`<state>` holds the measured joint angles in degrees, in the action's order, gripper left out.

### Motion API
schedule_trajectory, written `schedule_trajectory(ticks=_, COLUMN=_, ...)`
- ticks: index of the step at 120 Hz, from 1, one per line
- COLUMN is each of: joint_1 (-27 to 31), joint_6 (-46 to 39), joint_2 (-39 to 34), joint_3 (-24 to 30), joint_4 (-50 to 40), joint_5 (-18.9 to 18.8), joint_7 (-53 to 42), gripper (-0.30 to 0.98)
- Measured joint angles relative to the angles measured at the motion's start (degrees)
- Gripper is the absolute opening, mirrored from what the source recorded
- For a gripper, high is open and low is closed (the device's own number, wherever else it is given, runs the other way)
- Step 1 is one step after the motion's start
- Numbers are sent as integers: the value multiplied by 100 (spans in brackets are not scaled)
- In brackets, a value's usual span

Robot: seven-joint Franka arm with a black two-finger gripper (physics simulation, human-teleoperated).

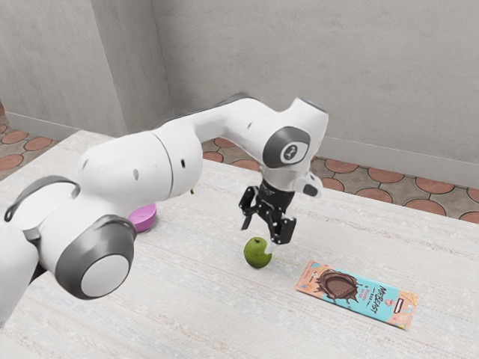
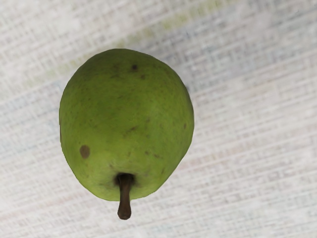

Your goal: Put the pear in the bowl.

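I have my gripper point(image 1: 260, 238) open, its fingers spread apart, just above the pear point(image 1: 257, 253), with one of them close over its side. I'm not gripping the pear: it rests on the table point(image 1: 202, 299), stem end up, out from the far edge. My wrist view looks down on its green skin, with brown specks and a dark stem point(image 2: 125, 198).

The pink bowl point(image 1: 143, 218) is on the table too, well apart from the pear, toward the corner at the exterior view's left; my arm point(image 1: 138, 168) hides part of it. On the pear's other side, toward the exterior view's right, a chocolate bar point(image 1: 357, 293) in a blue and orange wrapper lies flat. Between my arm and the table's far edge peeks a small dark thing point(image 1: 192, 191), too little of it visible for me to name.
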<state>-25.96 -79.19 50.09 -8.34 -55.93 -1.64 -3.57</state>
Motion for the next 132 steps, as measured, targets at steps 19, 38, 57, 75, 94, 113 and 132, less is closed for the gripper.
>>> schedule_trajectory(ticks=19, joint_1=46, joint_6=-157, joint_2=177, joint_3=-62, joint_4=17, joint_5=12, joint_7=-85, gripper=69)
schedule_trajectory(ticks=38, joint_1=73, joint_6=-348, joint_2=398, joint_3=-70, joint_4=25, joint_5=68, joint_7=-173, gripper=69)
schedule_trajectory(ticks=57, joint_1=105, joint_6=-486, joint_2=544, joint_3=-77, joint_4=24, joint_5=87, joint_7=-253, gripper=69)
schedule_trajectory(ticks=75, joint_1=106, joint_6=-559, joint_2=653, joint_3=-91, joint_4=26, joint_5=96, joint_7=-311, gripper=69)
schedule_trajectory(ticks=94, joint_1=114, joint_6=-646, joint_2=764, joint_3=-156, joint_4=67, joint_5=151, joint_7=-357, gripper=68)
schedule_trajectory(ticks=113, joint_1=122, joint_6=-583, joint_2=759, joint_3=-210, joint_4=58, joint_5=167, joint_7=-395, gripper=61)
schedule_trajectory(ticks=132, joint_1=126, joint_6=-482, joint_2=756, joint_3=-251, joint_4=37, joint_5=170, joint_7=-422, gripper=46)
